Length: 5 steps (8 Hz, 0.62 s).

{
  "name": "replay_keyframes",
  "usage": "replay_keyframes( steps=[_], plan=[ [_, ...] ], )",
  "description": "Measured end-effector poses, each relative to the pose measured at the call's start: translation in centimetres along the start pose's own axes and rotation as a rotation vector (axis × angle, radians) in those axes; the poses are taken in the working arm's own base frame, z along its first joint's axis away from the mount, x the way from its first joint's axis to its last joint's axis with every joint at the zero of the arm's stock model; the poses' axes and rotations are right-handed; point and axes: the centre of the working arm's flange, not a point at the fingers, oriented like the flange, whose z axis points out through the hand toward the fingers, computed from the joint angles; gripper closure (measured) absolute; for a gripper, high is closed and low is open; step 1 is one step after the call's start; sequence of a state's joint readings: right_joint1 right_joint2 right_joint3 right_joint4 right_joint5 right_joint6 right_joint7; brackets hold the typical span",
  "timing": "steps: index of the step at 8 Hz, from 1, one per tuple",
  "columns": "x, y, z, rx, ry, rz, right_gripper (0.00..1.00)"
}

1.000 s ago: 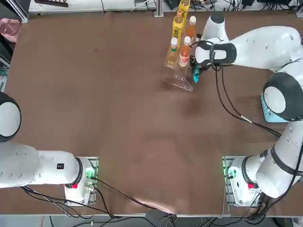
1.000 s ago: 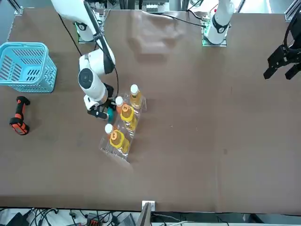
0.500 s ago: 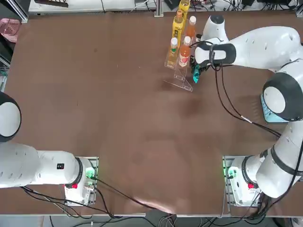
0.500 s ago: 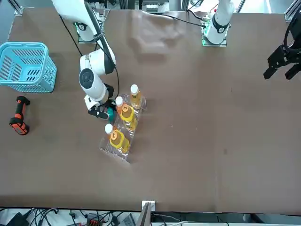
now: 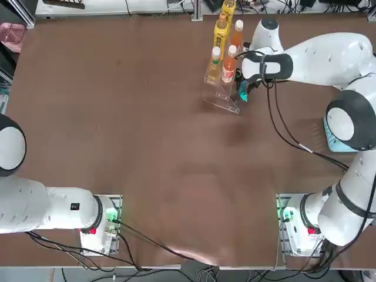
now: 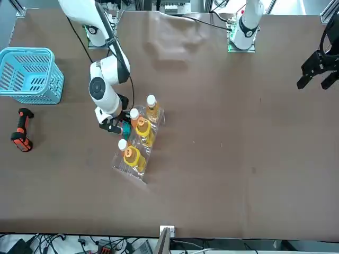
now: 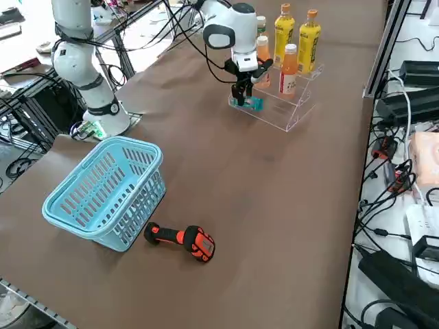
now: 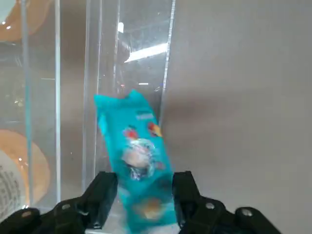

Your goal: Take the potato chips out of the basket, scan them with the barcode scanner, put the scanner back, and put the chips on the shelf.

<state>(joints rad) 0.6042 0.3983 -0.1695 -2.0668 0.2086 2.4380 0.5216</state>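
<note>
The potato chips (image 8: 139, 161), a narrow teal packet, stand tilted at the low front edge of the clear shelf (image 8: 97, 73). My right gripper (image 8: 144, 183) is open, one finger on each side of the packet's lower end, close to it. In the top view the gripper (image 5: 243, 88) hangs at the shelf's (image 5: 226, 100) right side, over the packet (image 5: 241, 94). From the side, the chips (image 7: 252, 103) rest against the shelf's (image 7: 285, 113) lowest step. The light blue basket (image 7: 103, 192) and the black and orange barcode scanner (image 7: 182, 240) lie well away near the table's edge.
Several orange and yellow drink bottles (image 7: 298, 31) stand on the shelf's upper tiers, right beside the gripper. The scanner (image 6: 21, 136) lies on the table just in front of the basket (image 6: 29, 74). My right arm arches over the table's right part.
The gripper's fingers have spread apart from the packet, which they pinched a few seconds ago. The packet has settled slightly toward the shelf. The arm has barely moved.
</note>
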Motion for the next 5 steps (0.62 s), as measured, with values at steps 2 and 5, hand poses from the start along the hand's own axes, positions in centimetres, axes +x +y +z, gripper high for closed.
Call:
replay_keyframes(
  steps=[2,5],
  plan=[
    [0.0,0.0,0.0,0.000,0.000,0.000,0.22],
    [0.9,0.3,-1.2,0.012,0.014,0.001,0.05]
  ],
)
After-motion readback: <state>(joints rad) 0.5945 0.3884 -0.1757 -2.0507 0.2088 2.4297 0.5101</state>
